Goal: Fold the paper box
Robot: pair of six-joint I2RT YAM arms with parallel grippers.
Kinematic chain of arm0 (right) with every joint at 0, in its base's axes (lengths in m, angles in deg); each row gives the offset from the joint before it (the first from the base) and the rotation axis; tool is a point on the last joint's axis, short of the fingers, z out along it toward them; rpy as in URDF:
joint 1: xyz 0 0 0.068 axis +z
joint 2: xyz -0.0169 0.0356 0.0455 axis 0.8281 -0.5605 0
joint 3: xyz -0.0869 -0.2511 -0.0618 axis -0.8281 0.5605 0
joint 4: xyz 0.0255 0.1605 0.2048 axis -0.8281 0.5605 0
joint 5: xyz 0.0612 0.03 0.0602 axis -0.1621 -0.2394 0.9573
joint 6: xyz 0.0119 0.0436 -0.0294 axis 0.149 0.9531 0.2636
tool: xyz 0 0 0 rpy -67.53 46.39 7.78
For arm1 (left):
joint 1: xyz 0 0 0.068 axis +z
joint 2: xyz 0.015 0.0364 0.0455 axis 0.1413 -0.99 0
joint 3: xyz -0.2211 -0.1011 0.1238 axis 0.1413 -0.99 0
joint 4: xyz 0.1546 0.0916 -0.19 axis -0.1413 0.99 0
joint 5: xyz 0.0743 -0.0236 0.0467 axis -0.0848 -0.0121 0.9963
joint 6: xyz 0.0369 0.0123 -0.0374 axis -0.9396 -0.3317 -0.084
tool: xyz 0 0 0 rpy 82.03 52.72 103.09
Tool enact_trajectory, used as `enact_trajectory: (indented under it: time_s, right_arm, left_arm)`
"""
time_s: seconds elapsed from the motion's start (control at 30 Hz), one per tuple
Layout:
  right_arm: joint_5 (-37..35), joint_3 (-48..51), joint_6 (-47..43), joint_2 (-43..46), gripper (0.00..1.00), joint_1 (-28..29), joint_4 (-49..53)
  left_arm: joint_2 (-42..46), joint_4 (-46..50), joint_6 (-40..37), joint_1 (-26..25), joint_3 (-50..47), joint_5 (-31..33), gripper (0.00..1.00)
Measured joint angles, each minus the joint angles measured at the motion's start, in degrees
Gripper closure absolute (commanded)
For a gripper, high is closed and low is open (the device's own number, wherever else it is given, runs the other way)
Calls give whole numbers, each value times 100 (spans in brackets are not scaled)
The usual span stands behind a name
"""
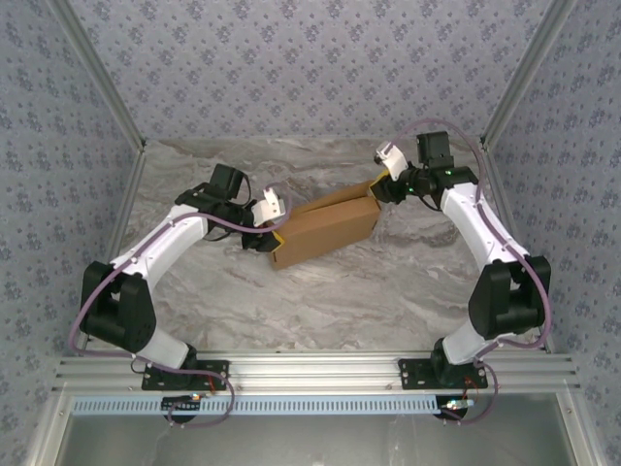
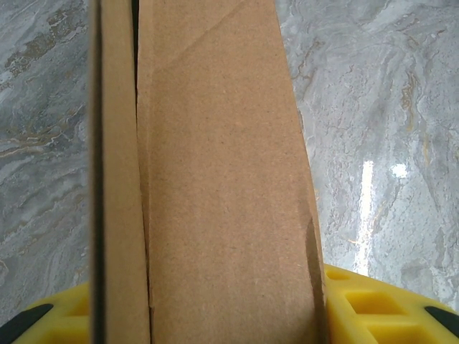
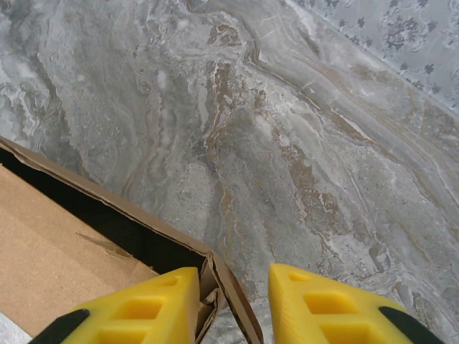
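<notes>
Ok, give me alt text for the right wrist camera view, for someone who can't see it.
Two yellow fingertips of the right gripper straddle the upright corner edge of a brown cardboard box, jaws apart, one on each side of the thin wall. A grey marbled tabletop stretches beyond, meeting a patterned grey wall at top right.

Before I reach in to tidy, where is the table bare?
Bare: the near table strip between the paper box and the arm bases, and the far strip behind it to the back wall. Crowded: mid-table, where both jaws meet the box.
</notes>
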Motion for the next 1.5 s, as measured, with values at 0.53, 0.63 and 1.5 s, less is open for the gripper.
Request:
enact_trajectory:
  time_s: [0.53,0.63,1.5]
  right_arm:
    - [-1364,-424,767,-94,95,564,466]
    - [-1694,-535,1228,-140,95,671,616]
    - [-2223,520,2485,278,98,839,-498]
  left_arm:
    - [-33,-131,142,0,0,131,63]
    - [-74,-205,227,0,0,140,63]
    - [-140,-479,634,-48,-101,236,62]
